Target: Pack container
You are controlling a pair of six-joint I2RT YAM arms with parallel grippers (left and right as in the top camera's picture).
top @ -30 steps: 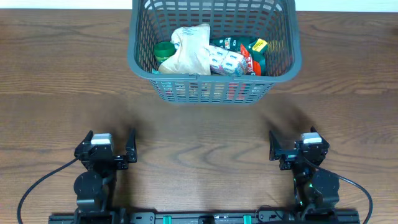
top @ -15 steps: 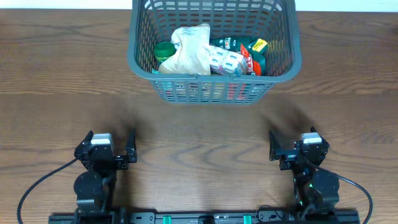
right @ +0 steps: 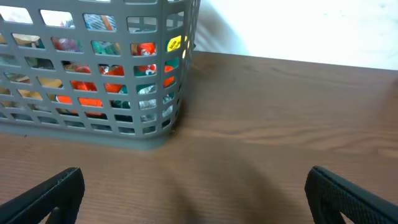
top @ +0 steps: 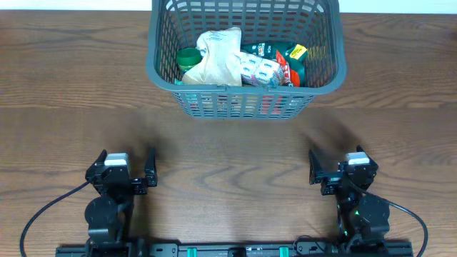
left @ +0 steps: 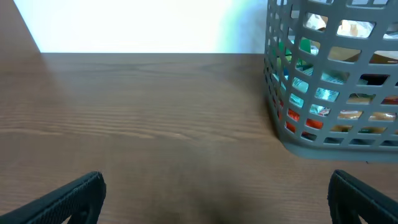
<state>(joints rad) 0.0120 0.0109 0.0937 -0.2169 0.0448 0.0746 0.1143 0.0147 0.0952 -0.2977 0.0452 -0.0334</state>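
Observation:
The grey lattice container [top: 161, 68] stands at the far middle of the wooden table. It holds a crumpled beige bag [top: 218, 57], a green-lidded item [top: 188, 57] and several colourful packets [top: 275, 63]. It also shows in the left wrist view [left: 283, 127] at the right and in the right wrist view [right: 124, 135] at the left. My left gripper [top: 127, 168] is open and empty near the table's front left; its fingers frame bare wood [left: 214, 199]. My right gripper [top: 335, 168] is open and empty at the front right [right: 193, 196].
Brown wood table [top: 228, 143] lies between the grippers and the container. A pale wall runs behind the table's far edge [left: 137, 28]. Black cables trail from both grippers at the front edge.

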